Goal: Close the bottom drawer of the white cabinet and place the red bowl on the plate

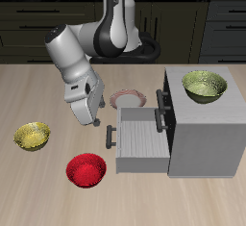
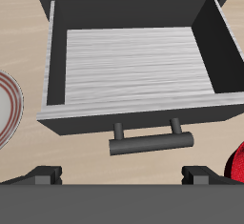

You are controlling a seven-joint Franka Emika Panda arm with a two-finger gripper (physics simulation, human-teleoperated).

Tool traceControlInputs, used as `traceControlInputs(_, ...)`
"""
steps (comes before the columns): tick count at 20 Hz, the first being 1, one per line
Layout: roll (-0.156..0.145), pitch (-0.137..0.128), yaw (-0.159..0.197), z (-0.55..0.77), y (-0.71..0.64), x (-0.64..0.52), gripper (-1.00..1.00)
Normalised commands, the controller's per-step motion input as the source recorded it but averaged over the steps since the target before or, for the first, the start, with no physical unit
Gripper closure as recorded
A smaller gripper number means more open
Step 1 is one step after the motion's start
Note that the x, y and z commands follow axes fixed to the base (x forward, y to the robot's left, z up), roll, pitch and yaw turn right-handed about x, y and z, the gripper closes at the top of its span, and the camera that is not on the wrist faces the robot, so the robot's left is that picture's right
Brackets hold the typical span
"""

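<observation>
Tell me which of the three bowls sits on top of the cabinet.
A yellow-green bowl sits on the cabinet; the other yellow-green bowl and the red bowl rest on the table.

Glossy red bowl (image 1: 85, 170) (pale cabinet (image 1: 204, 134))

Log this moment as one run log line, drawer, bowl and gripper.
bottom drawer: open, empty | red bowl: on table, not on plate | gripper: open, facing drawer handle, holding nothing

Simulated kitchen, rendered.
Dark cabinets with bar handles (image 1: 38, 26) run behind a wood-grain table (image 1: 29, 95); tableware on it: red bowl (image 1: 85, 169), yellow-green bowl (image 1: 32, 135), plate (image 1: 128, 98), plus white cabinet (image 1: 207, 134).
</observation>
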Motion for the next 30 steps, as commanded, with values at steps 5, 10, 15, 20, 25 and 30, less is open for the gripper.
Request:
traceControlInputs(5, -0.002, 0.012, -0.007, -0.13, 0.02, -0.02, -1.00)
traceControlInputs(10, -0.004, 0.034, -0.002, -0.29, 0.00, -0.11, -1.00)
traceControlInputs(15, -0.009, 0.038, 0.006, -0.22, -0.06, -0.08, -1.00)
traceControlInputs(20, -0.012, 0.002, 0.000, -0.07, -0.06, -0.05, -1.00)
traceControlInputs(25, -0.005, 0.005, -0.007, -0.07, -0.03, -0.02, -1.00)
traceControlInputs(30, -0.001, -0.001, 0.002, -0.11, -0.01, 0.00, -1.00)
